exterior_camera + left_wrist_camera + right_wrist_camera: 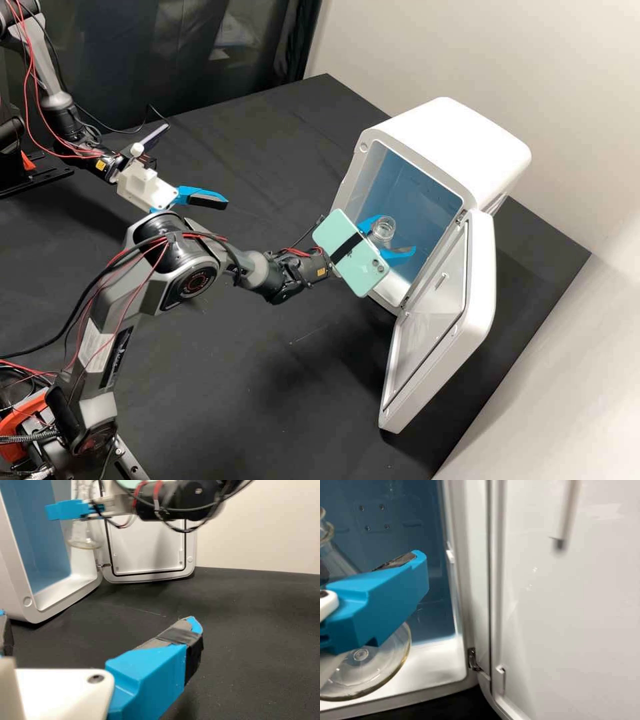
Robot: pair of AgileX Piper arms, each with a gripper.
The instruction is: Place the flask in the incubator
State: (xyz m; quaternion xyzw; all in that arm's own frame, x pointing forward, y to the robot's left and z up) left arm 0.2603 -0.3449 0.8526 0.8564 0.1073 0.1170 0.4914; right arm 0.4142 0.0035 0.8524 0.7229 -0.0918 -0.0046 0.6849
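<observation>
— Where's the flask?
— The flask (383, 228) is up in the open mouth of the incubator (453, 143). My right gripper (387, 238) has its fingers clamped on the neck (door (433, 320) swung wide).
— And the left?
— My left gripper (190, 203) hangs over the worktop (267, 373), well back from the incubator, fingers spread, holding nothing.

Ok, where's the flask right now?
In the high view, the glass flask is held in the right gripper just inside the white incubator's open front, at the bench's right side, beside the swung-open door.
</observation>
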